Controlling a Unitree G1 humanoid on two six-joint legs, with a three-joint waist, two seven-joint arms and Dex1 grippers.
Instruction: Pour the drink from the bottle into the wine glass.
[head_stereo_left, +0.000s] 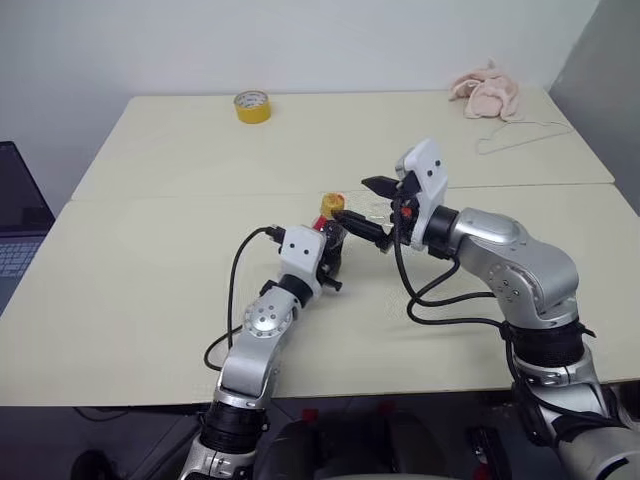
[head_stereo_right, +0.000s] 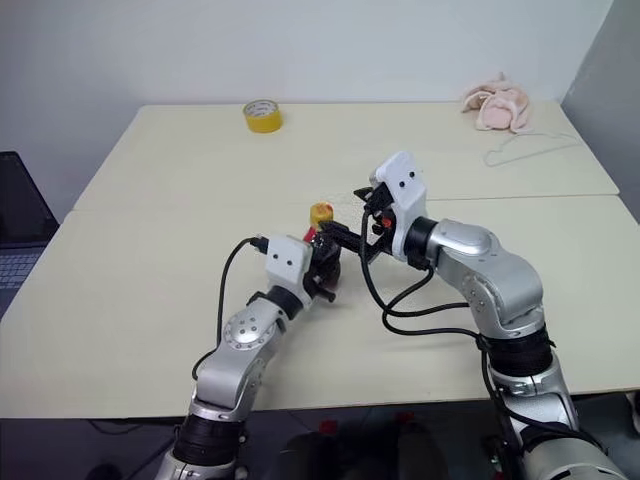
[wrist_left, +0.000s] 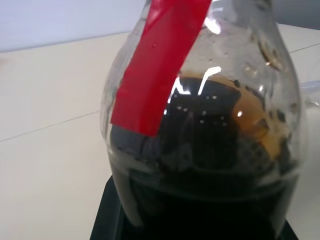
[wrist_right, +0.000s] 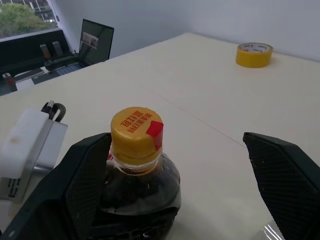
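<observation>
One open dark laptop (head_stereo_left: 18, 225) sits off the table's left edge. One yellow tape roll (head_stereo_left: 252, 106) lies far back on the pale cream table (head_stereo_left: 150, 290). Mid-table, the left gripper (head_stereo_left: 330, 250) pinches one small clear plastic bottle (wrist_right: 137, 170) of dark brown drink (wrist_left: 210, 165), yellow cap on. The right gripper (head_stereo_left: 368, 208), fingers spread wide, flanks the cap. One pink cloth (head_stereo_left: 487, 90) lies far right.

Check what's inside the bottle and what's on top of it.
Inside the bottle: dark brown drink filling the lower body, clear above. On top: yellow cap, still on. The left gripper hides the bottle's base.
</observation>
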